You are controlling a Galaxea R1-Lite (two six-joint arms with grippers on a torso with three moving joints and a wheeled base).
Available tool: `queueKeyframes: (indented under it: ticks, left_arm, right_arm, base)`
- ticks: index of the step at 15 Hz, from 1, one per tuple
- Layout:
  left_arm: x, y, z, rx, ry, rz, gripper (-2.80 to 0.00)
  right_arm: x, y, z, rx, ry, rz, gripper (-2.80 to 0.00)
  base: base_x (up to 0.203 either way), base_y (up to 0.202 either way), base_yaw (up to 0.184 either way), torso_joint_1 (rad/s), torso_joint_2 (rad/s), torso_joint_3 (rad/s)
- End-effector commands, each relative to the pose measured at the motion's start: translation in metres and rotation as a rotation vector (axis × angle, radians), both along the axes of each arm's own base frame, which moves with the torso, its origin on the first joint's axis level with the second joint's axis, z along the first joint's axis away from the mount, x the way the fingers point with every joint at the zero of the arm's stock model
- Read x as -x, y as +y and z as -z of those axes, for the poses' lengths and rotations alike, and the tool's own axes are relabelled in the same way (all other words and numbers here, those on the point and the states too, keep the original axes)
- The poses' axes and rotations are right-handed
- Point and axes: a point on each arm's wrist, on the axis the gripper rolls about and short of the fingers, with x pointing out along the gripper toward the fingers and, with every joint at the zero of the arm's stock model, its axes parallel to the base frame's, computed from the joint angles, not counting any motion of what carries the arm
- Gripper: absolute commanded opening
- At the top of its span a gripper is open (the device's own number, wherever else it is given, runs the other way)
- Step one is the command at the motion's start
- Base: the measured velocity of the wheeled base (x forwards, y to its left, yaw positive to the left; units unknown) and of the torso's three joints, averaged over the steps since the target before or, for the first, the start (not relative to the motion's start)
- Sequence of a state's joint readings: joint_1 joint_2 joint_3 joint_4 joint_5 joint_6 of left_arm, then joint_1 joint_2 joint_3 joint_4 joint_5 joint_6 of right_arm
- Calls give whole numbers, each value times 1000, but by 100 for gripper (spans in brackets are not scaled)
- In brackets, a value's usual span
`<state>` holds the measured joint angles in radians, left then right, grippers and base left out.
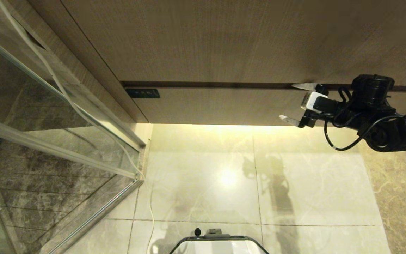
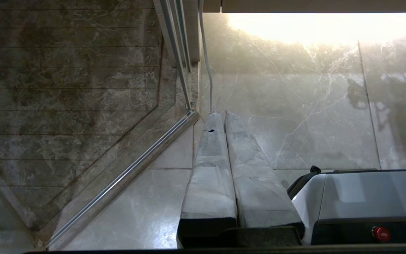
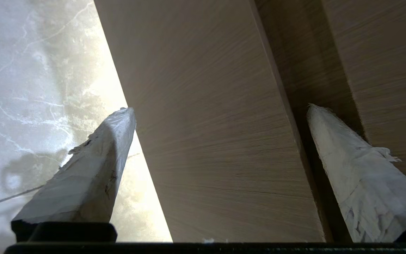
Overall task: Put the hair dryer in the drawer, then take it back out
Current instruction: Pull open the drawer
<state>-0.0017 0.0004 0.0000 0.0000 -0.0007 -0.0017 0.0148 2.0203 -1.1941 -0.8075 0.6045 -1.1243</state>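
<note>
Across the upper part of the head view runs the tall wood-grain panel (image 1: 224,38), and just below it, parted by a dark gap, the drawer (image 1: 224,106) shows its low front, shut flush, with a small black plate (image 1: 142,93) at its left end. Below the drawer lies the pale marble floor (image 1: 312,187), lit by a warm strip of light under the cabinet. To the left stands a glass shower screen (image 1: 48,116) with a metal frame, and a thin white cord (image 1: 65,95) trails down along it. The robot's base (image 1: 219,243) peeks in at the lower edge.

The right arm reaches in from the right, and the right tool (image 1: 296,103) stands wide open at the drawer front: one fingertip sits at the dark gap above the drawer, the other at its lower edge, so the front lies between the fingers (image 3: 93,169). It grips nothing.

The left tool (image 2: 226,116) hangs low over the floor beside the base, its two fingers pressed together and empty.

The hair dryer is not visible in any view.
</note>
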Motion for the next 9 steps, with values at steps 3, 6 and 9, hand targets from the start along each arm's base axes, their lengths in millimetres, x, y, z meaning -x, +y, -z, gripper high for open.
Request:
queueKeyframes:
  ticks: [3,6,9]
  left_arm:
    - [0,0,0,0,0,-1,-280]
    - [0,0,0,0,1,-1,-280]
    - [0,0,0,0,0,1,-280]
  right_arm:
    - [-15,-4,13,-5,29,53,0]
    - [-21,-7,23,-3,112,94,0]
    - [-16,-8,27,-31,248,120,0]
  base:
    - [0,0,0,0,0,0]
    - [0,0,0,0,0,0]
    - [0,0,0,0,0,0]
